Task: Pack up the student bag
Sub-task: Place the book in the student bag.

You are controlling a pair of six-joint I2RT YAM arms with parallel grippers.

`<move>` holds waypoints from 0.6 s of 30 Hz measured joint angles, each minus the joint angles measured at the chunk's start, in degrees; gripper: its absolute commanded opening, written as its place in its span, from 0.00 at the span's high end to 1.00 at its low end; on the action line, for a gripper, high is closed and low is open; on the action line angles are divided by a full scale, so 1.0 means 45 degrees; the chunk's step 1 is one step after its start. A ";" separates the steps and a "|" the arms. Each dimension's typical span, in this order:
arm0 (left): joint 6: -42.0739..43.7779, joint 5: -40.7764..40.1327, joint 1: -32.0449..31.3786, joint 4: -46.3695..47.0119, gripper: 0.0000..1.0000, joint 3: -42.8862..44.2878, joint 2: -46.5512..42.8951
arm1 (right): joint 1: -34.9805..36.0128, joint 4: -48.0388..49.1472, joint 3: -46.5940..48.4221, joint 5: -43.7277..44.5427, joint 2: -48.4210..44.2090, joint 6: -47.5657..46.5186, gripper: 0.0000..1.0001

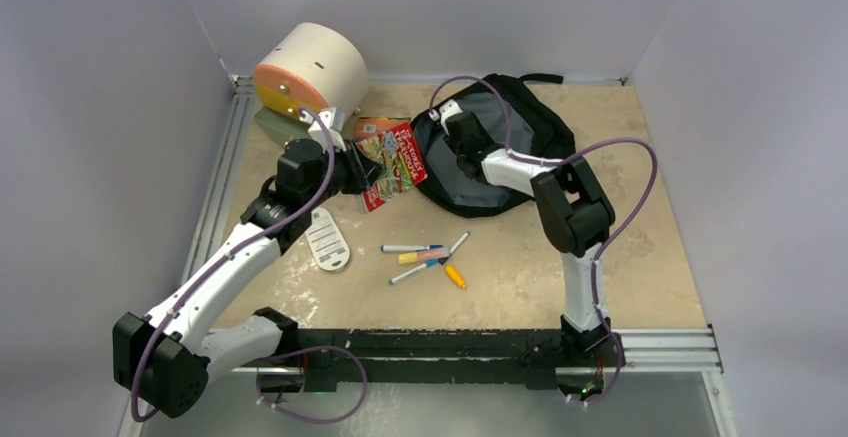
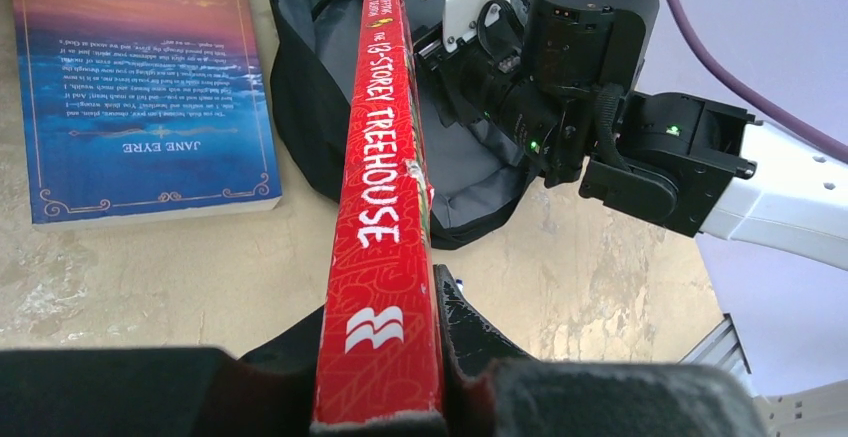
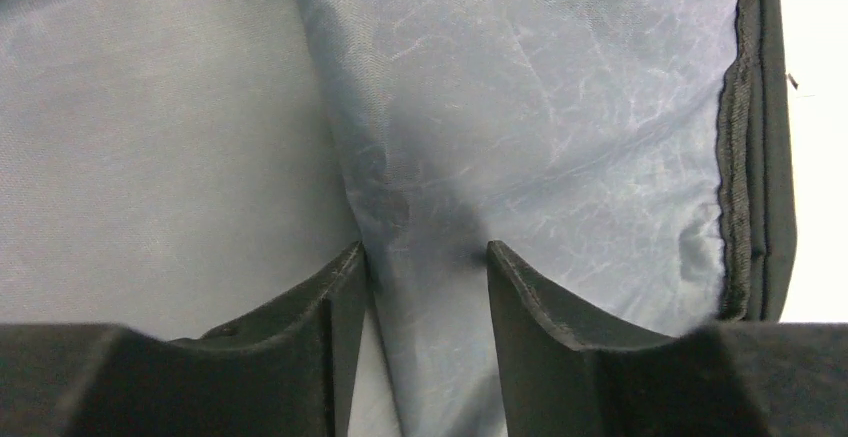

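The student bag [image 1: 540, 129] is laid open at the back centre of the worktop [image 1: 520, 272]. The right claw [image 3: 425, 255] is set inside it, half open astride a fold of grey lining; a firm grip cannot be told. A red book [image 2: 380, 207] is clamped in the left claw [image 2: 385, 357], just left of the bag.

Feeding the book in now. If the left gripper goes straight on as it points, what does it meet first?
Probably the student bag: the held red book aims at its open grey lining. The right arm sits close beside that line.
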 measured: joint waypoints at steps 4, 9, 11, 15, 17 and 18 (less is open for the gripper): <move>-0.0131 0.0073 0.0000 0.0015 1.00 0.0000 0.0019 | -0.0005 0.0194 0.0000 0.0233 0.0000 -0.0058 0.80; -0.0525 0.0355 0.0000 0.0476 1.00 0.0000 0.0364 | 0.0000 0.0121 0.0107 0.0238 -0.0010 -0.0015 1.00; -0.0801 0.0471 0.0000 0.0787 1.00 0.0000 0.0593 | 0.0000 -0.0053 0.0228 0.0199 -0.0039 0.0117 1.00; -0.1753 0.0670 0.0000 0.1540 1.00 0.0000 0.1297 | -0.0015 -0.1025 0.0884 0.0107 -0.0219 0.0918 1.00; -0.2390 0.0767 0.0000 0.2016 1.00 0.0000 0.1875 | -0.0049 -0.1666 0.1443 -0.0024 -0.0384 0.1496 1.00; -0.2691 0.0821 -0.0005 0.2288 1.00 0.0000 0.2210 | -0.0063 -0.1831 0.1608 -0.0097 -0.0525 0.1734 1.00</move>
